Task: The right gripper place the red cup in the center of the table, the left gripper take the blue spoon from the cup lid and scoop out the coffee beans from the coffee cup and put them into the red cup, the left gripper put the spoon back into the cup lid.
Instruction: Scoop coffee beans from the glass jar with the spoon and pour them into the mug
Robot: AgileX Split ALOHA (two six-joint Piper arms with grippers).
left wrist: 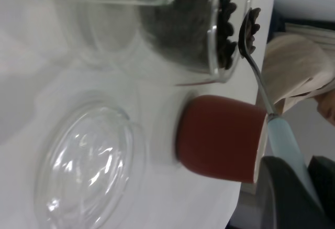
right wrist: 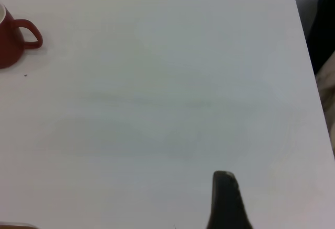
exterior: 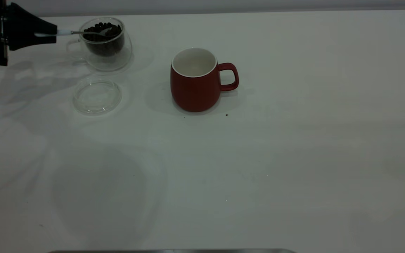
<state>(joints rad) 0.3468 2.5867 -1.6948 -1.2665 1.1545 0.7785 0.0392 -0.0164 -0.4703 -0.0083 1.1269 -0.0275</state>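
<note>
Red cup [exterior: 195,86] upright, handle rightward; blue spoon [exterior: 83,32] level, bowl over coffee cup [exterior: 105,44].

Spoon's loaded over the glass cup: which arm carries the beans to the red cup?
Left. The left gripper holds the blue spoon, its bowl of coffee beans at the glass cup; the red cup stands beside it.

A white table [exterior: 294,158] under dim light, soft shadows at its left.
</note>
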